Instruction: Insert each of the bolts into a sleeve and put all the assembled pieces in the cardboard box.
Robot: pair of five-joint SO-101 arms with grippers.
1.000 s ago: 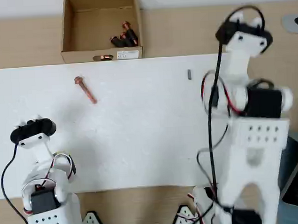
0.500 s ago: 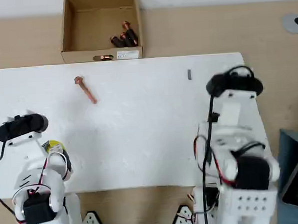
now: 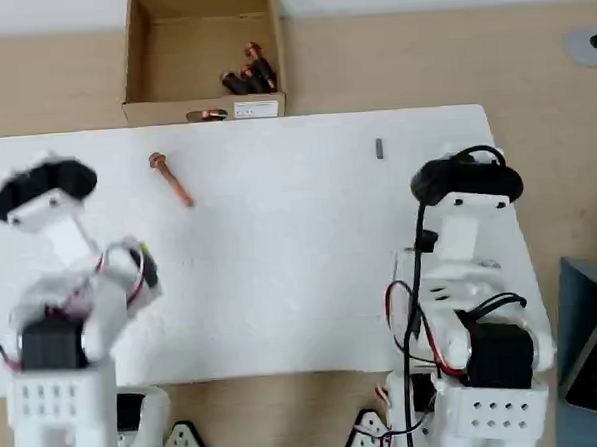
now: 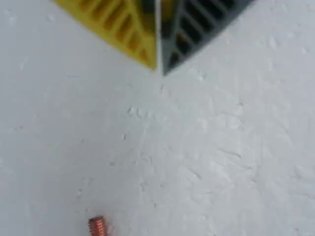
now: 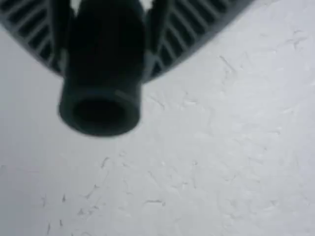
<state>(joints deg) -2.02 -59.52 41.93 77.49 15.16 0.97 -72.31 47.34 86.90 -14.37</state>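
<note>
Light wooden table (image 3: 390,63) under white textured sheet (image 3: 301,273) (faintly pitted); grey disc (image 3: 588,46) at far corner.

Copper bolt (image 3: 170,178) flat, slanted on the white sheet (image 3: 301,273), head toward the cardboard box (image 3: 157,112). Assembled pieces (image 3: 249,76) heaped in its near right corner. Dark hollow sleeve (image 5: 101,98) clamped in right gripper (image 5: 104,59), open end outward.

Copper bolt (image 3: 170,178), dark sleeve (image 5: 101,98), white textured mat (image 3: 301,273).

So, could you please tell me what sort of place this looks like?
Probably a robotics lab bench: a left arm and right arm side by side at a wooden table, with a white mat, a cardboard box and a loose bolt.
</note>
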